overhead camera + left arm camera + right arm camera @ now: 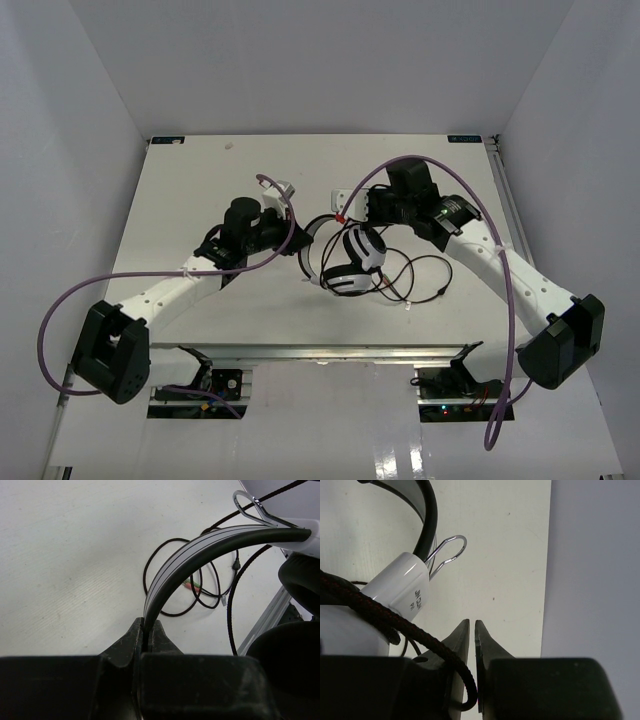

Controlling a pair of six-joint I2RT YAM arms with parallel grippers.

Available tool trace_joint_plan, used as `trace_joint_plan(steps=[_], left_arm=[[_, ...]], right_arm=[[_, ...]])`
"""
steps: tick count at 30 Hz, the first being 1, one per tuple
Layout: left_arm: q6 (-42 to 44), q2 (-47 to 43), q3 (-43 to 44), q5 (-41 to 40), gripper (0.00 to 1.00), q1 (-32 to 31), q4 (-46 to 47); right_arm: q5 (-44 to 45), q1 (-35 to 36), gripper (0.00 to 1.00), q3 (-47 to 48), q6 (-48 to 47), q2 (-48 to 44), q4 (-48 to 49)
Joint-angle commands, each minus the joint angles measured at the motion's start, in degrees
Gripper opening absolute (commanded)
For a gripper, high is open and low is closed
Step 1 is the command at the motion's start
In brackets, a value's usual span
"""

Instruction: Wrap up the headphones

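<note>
Clamped tight in the left gripper (146,639), low centre: headphones (300,537), taken by the white, dark-edged headband (190,555) arching up to the right. Beyond, on the white table (65,555), loose loops of thin dark cord (144,577). Close at lower right, black ear pad (287,675).

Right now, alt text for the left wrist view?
The left gripper is shut on the white headband of the headphones, which arcs up to the right toward a black ear pad. Behind it the thin dark cord lies in loose loops on the white table.
</note>
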Motion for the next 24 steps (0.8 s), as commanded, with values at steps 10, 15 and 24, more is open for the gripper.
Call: trace_joint_plan(steps=[10,15,24], left_arm=[[-5.8,-6.5,3.6,3.0,0.0,-0.2,3.4],[-8.2,-6.8,5.3,5.3,0.0,-0.3,3.4],[-11.2,-7.8,9.8,4.6,0.0,-0.3,-1.5]], right_arm=[[-11.6,-4.1,0.2,-3.0,5.0,-1.8,2.2],[-15.4,-5.3,0.35,-3.6,8.0,-0.7,3.0],[-31.5,-11.1,0.59,-3.1,19.2,1.6,6.0]])
